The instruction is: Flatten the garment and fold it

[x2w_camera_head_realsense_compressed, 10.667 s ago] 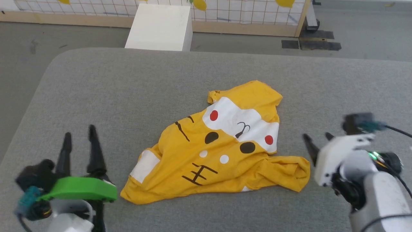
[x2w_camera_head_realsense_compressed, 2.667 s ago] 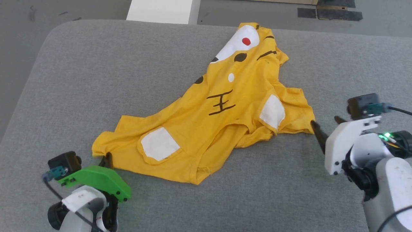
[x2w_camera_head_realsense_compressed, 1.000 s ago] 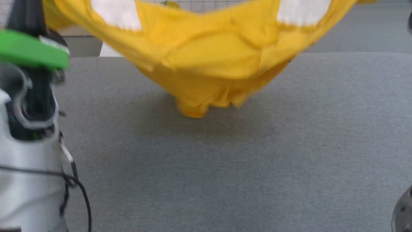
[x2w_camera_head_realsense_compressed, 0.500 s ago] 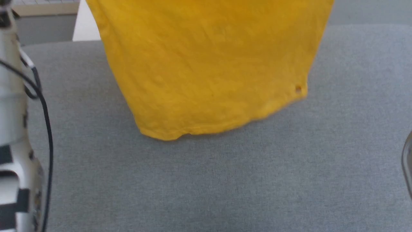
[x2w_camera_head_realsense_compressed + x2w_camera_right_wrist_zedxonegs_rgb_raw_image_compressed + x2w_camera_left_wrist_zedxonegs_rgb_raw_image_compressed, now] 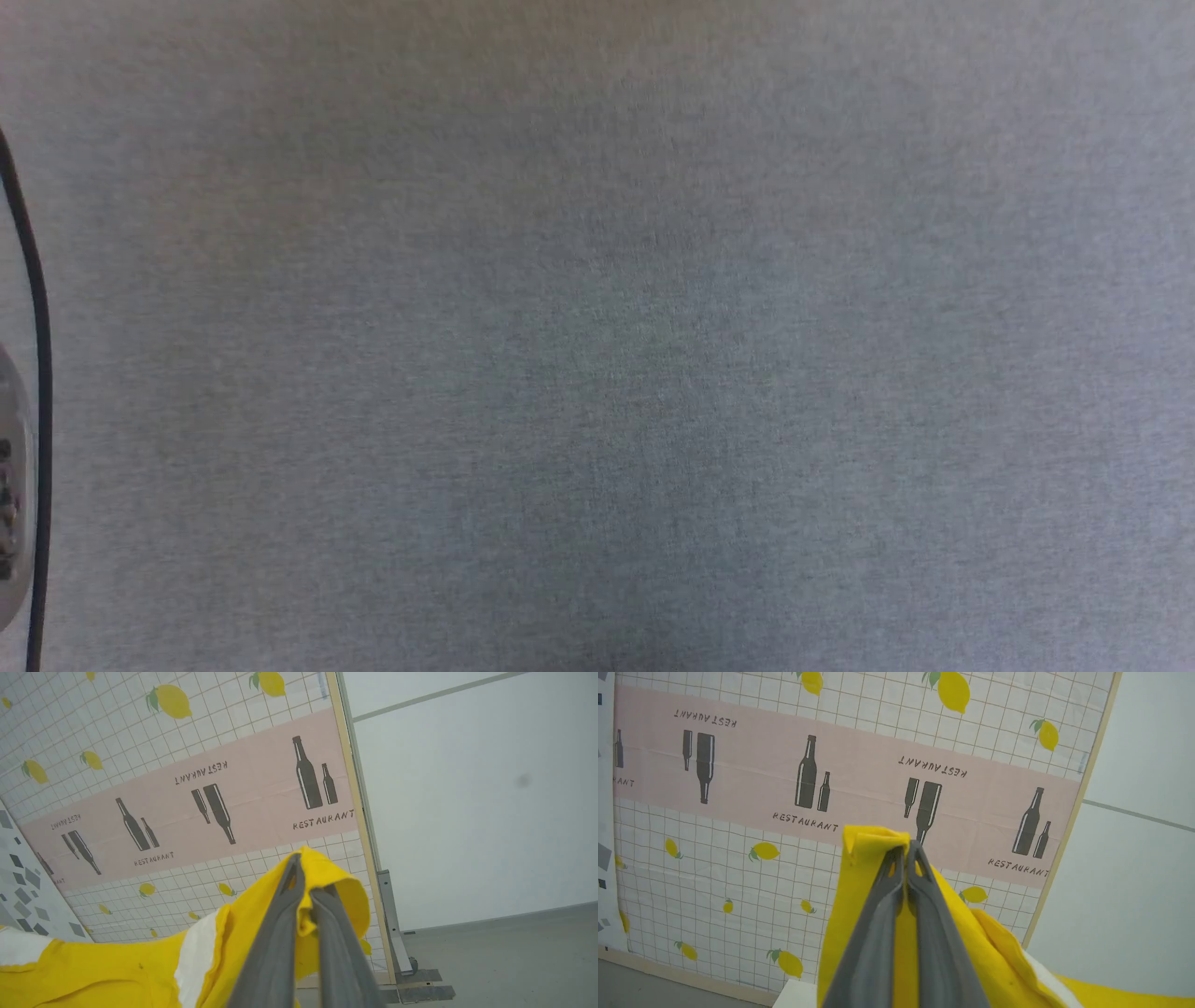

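Observation:
In the left wrist view my left gripper is shut on a corner of the yellow garment, whose cloth hangs down and away to the lower right with a white patch at its edge. In the right wrist view my right gripper is shut on another corner of the garment, which droops to the lower left with a white band across it. Both arms hold the cloth up in the air in front of the wall. The printed front is mostly hidden.
The head view looks straight down on the grey padded table, with a black cable and a bit of pale arm at its left edge. Behind the garment stand a lemon-and-bottle patterned screen and a white wall.
The head camera has tipped down, so the hanging yellow cloth has left its picture and only grey table remains. Before that, the garment was lifted off the table by both arms.

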Controlling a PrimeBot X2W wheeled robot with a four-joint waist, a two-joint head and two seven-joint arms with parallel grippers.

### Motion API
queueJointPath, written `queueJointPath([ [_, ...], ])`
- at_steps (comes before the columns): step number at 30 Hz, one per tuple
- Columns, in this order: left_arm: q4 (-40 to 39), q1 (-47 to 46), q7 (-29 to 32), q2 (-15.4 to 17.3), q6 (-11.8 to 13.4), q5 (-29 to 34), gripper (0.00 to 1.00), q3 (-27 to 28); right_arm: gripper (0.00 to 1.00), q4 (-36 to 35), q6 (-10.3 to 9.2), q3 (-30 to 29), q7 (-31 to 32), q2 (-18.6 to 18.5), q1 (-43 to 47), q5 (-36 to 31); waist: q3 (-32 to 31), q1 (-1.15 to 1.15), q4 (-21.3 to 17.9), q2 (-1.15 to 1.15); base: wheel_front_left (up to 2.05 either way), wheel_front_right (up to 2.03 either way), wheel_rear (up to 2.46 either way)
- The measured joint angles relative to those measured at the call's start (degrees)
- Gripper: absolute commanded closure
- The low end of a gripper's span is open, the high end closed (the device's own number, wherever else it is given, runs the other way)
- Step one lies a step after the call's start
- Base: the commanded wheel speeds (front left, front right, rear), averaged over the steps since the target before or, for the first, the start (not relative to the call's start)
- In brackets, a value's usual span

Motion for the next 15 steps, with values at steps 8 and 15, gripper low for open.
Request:
queueJointPath([
  [8, 4.2, 7.2, -3.7, -1.9, -2.3, -4.7, 1.0, 2.4, 1.0, 1.0, 0.0, 1.8, -1.7, -3.2, 6.3, 5.3, 2.5, 0.0, 1.0, 0.0, 0.0, 0.0, 0.0],
  [15, 5.3, 21.5, -7.8, -5.5, -7.9, -10.9, 1.0, 4.2, 1.0, -4.3, 0.0, 4.5, -5.4, -6.4, 22.5, 15.4, -0.9, 0.0, 2.6, 0.0, 0.0, 0.0, 0.0],
])
